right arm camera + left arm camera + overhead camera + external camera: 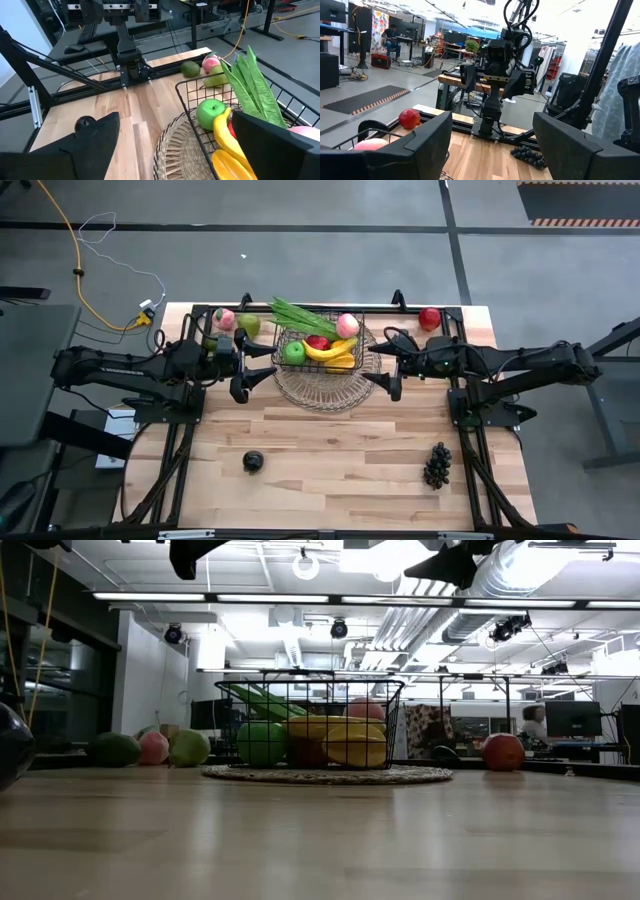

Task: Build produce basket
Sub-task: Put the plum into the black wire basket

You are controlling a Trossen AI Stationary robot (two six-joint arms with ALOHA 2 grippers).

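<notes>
Filling basket (372,337): both grippers, left (256,367) and right (384,367), open and empty beside it; fetch grapes (437,464) next (descend slowly, grasp centrally).

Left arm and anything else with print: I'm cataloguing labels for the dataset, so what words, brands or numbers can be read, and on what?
None can be read.
The left arm carries pale lettering along its link in the high view: too small to make out.
The basket, the produce and the table show no print.
</notes>
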